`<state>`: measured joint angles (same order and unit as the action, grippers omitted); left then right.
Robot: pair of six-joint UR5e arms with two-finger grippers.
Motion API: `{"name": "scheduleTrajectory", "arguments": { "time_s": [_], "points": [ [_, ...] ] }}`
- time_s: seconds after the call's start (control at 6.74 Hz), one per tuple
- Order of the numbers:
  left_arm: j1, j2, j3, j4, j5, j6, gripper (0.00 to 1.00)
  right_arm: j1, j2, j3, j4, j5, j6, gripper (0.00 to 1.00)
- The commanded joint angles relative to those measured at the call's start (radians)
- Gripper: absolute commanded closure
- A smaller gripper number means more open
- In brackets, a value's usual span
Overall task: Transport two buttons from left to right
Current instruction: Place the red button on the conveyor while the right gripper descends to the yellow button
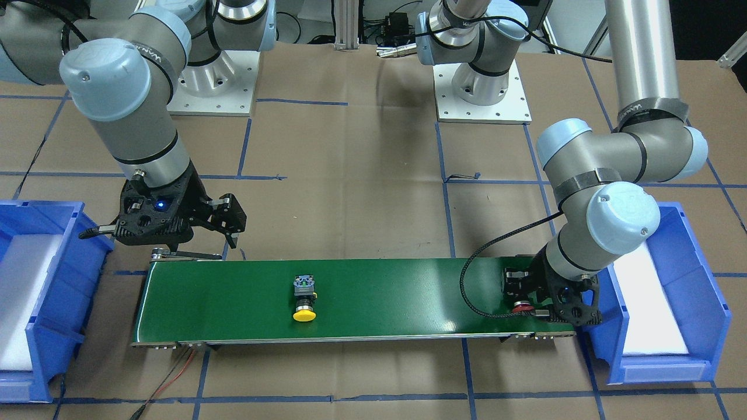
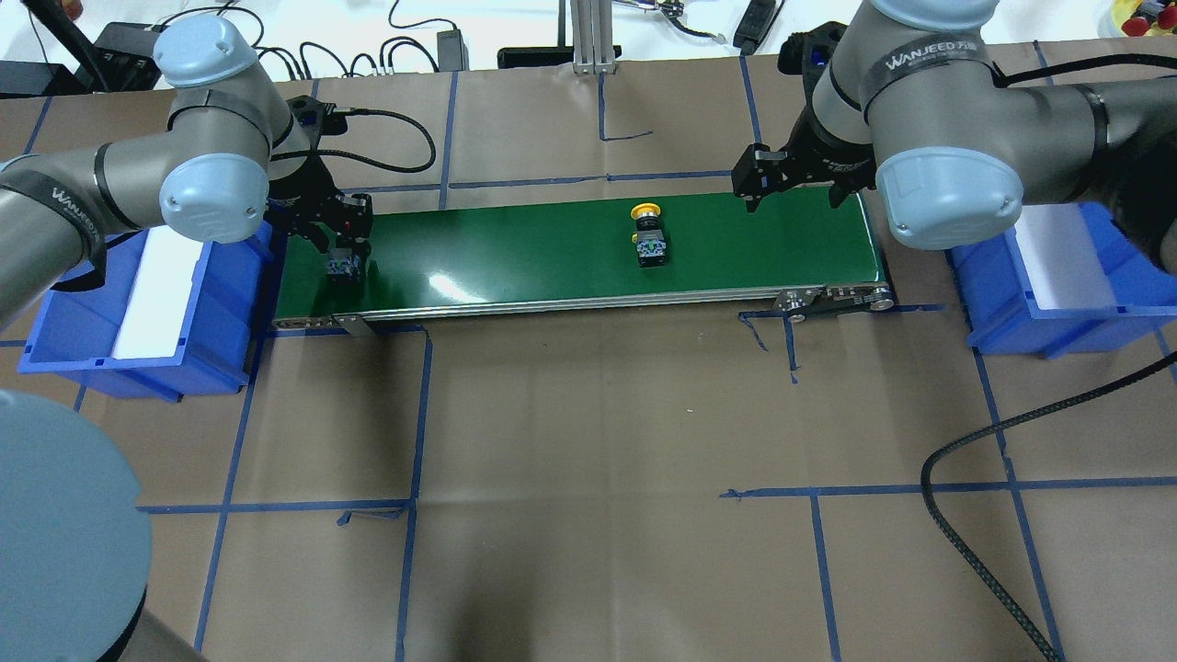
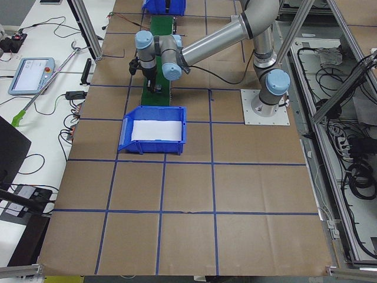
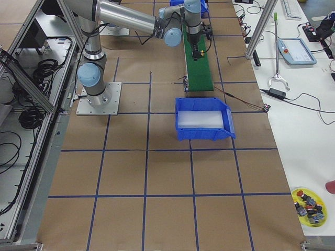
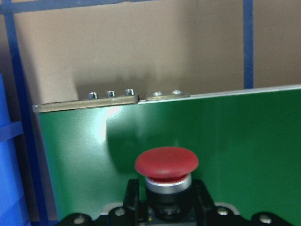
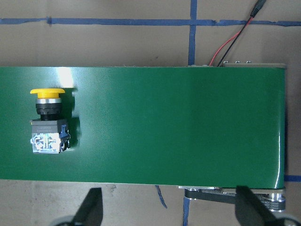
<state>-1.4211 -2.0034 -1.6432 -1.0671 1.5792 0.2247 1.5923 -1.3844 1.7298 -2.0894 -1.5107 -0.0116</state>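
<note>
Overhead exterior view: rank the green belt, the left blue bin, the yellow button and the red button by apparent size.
green belt
left blue bin
yellow button and red button: unsure, since the left gripper hides part of the red one.

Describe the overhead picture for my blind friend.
A long green conveyor belt carries a yellow-capped push-button near its middle. The left gripper holds a second grey-based push-button at the belt's left end; the open right gripper hovers by its right end.
</note>
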Motion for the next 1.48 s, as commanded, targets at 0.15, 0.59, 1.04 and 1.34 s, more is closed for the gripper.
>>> {"name": "scheduleTrajectory", "arguments": {
  "time_s": [0.15,0.59,1.04,1.34],
  "points": [
    [0.008,0.049,0.075,-0.081,-0.002,-0.002,0.0,0.0,0.011,-0.001,-0.004,0.007,0.001,0.0],
    [-0.005,0.153,0.229,-0.434,0.004,-0.014,0.0,0.002,0.027,-0.001,-0.006,0.009,0.001,0.0],
    [-0.059,0.248,0.232,-0.571,0.002,-0.092,0.0,0.0,0.096,-0.033,-0.008,0.01,0.002,0.0],
    [-0.111,0.279,0.214,-0.582,0.002,-0.133,0.0,0.0,0.142,-0.056,-0.009,0.012,0.022,0.0]
  ]
}}
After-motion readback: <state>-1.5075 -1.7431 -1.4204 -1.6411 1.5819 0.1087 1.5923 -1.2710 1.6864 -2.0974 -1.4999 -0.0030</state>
